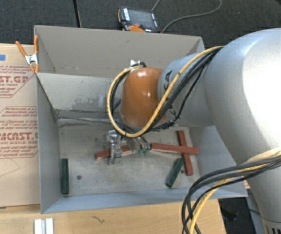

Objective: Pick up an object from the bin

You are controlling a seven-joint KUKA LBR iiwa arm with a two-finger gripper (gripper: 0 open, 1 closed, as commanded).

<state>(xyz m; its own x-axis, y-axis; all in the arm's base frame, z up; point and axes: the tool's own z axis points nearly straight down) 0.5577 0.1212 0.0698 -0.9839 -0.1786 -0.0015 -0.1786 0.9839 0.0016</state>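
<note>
My gripper hangs low in the middle of the bin, under the orange wrist cover. It is right over a short red-brown stick that lies flat on the bin floor. The stick's left tip pokes out to the left of the gripper. Whether the gripper touches the stick is hidden by its own metal body. The small greenish bit is the tip of the gripper's right finger.
Two more red-brown sticks cross each other at the right. A dark green stick lies slanted near the front right. Another dark green stick lies at the front left corner. The arm covers the bin's right side.
</note>
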